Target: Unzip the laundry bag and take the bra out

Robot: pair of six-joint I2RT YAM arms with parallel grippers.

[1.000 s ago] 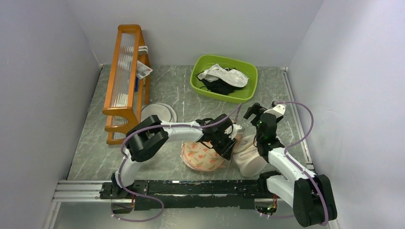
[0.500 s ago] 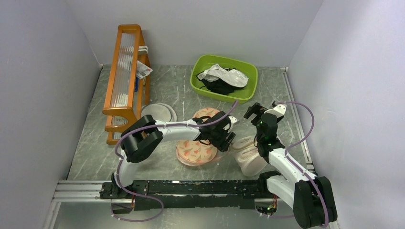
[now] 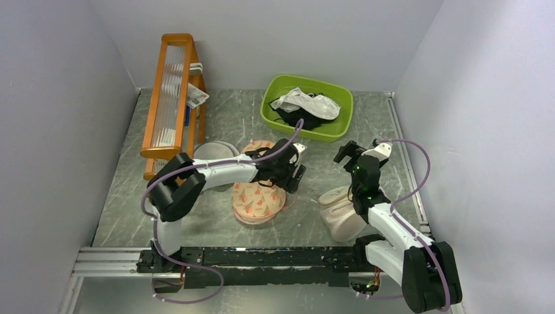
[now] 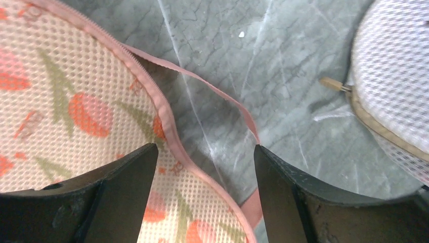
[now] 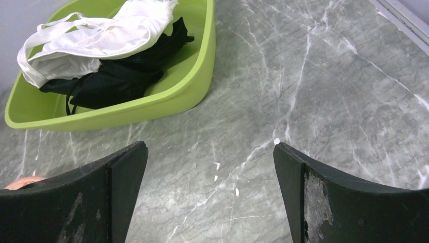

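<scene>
At the middle of the surface [image 3: 229,118], the laundry bag [image 3: 256,201] lies flat. Its long axis runs near to far, with one lobe toward the arm bases and the other partly under the left arm. The left fingers [image 4: 303,197] stand spread over the bag's far-right edge. Printed mesh lies under one finger, the pink zip edging [image 4: 169,131] passes through the gap, and a loose pink strip [image 4: 222,96] stretches to the other finger's tip. A beige mesh pouch [image 3: 340,212] rests apart on the right. The right fingers [image 5: 101,202] are spread above bare surface. The bra [image 3: 304,101] lies in the green tub [image 3: 337,127] at the far side, atop black garments [image 3: 301,119]. Since a second ago the bag has slid left, away from the beige pouch, and the left arm has swung left with it.
</scene>
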